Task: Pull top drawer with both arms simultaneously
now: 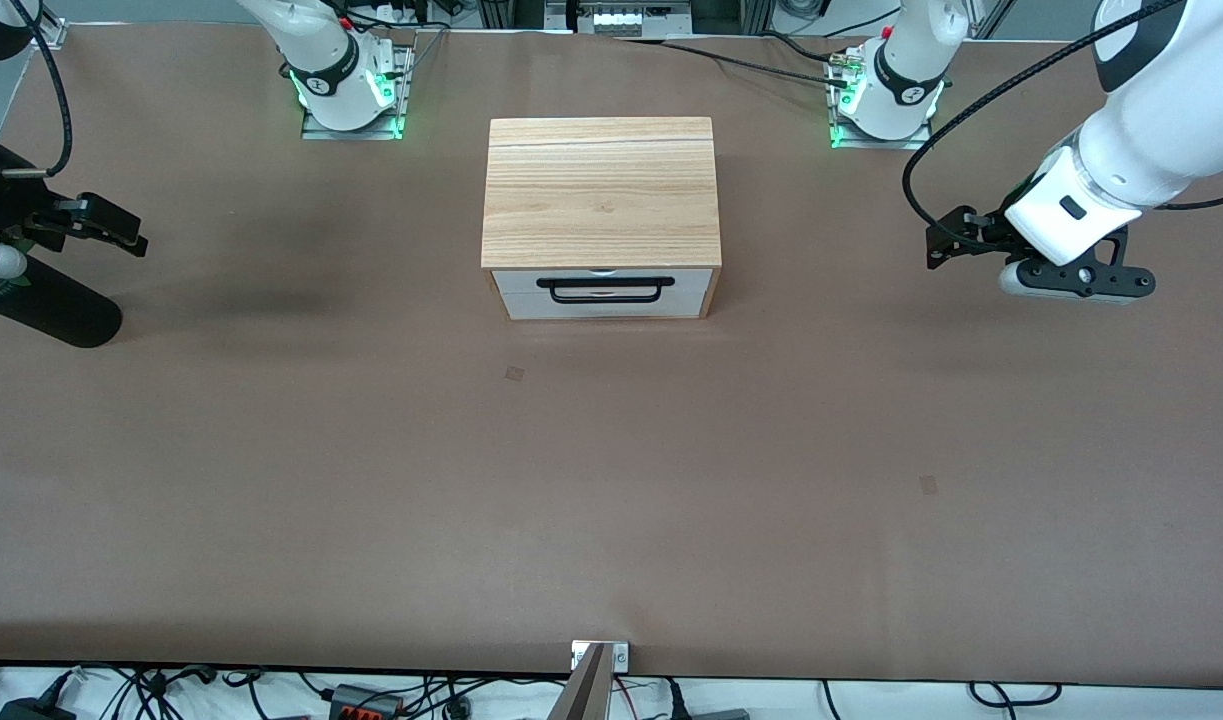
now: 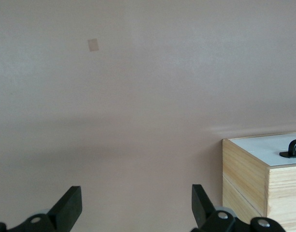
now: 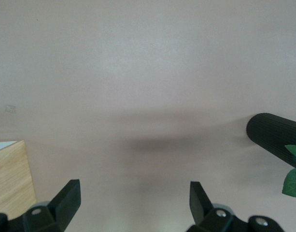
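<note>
Drawer (image 1: 603,291): from the front we see it closed in the cabinet (image 1: 601,190), mid-table, between the arm bases. Left gripper (image 1: 946,238) and right gripper (image 1: 101,225) hang over bare table (image 1: 611,480), well apart from it. Left wrist: fingers (image 2: 68,205) released; cabinet corner and handle (image 2: 293,149) visible. Right wrist: fingers (image 3: 65,198) released, near a black cylinder (image 3: 275,137)

The arms are big and white, with dark grey bands at the joints. Green lights glow at both bases. Black cables hang along them. Each end effector, left (image 1: 937,243) and right (image 1: 136,240), is small and black.
</note>
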Action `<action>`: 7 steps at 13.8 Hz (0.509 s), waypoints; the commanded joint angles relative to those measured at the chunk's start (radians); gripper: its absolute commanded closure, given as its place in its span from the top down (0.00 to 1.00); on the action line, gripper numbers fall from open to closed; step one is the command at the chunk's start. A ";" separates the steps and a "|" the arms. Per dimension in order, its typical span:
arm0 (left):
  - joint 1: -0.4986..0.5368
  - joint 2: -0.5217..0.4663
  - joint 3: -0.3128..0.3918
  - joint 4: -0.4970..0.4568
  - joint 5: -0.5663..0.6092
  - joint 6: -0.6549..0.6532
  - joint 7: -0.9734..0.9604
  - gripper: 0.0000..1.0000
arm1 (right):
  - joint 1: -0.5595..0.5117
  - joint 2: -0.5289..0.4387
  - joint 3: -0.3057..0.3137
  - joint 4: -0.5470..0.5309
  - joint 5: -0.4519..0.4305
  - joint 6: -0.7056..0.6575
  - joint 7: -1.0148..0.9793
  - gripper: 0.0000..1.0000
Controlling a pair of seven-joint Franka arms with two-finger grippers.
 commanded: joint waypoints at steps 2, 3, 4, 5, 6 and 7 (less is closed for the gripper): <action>-0.009 0.024 -0.001 0.038 -0.017 -0.023 0.028 1.00 | -0.010 0.003 0.018 0.019 -0.006 -0.020 0.000 1.00; -0.009 0.028 -0.001 0.038 -0.017 -0.023 0.028 1.00 | -0.009 0.003 0.019 0.019 -0.006 -0.019 0.000 1.00; -0.011 0.031 -0.003 0.038 -0.017 -0.023 0.028 1.00 | -0.010 0.004 0.019 0.024 -0.006 -0.017 -0.007 1.00; -0.011 0.034 -0.003 0.038 -0.017 -0.023 0.028 1.00 | -0.009 0.018 0.019 0.041 -0.006 -0.022 -0.013 1.00; -0.006 0.043 -0.004 0.038 -0.023 -0.021 0.028 1.00 | -0.007 0.027 0.021 0.054 -0.008 -0.028 -0.013 1.00; -0.006 0.056 -0.003 0.039 -0.038 -0.020 0.028 1.00 | -0.006 0.030 0.021 0.058 -0.005 -0.037 -0.011 1.00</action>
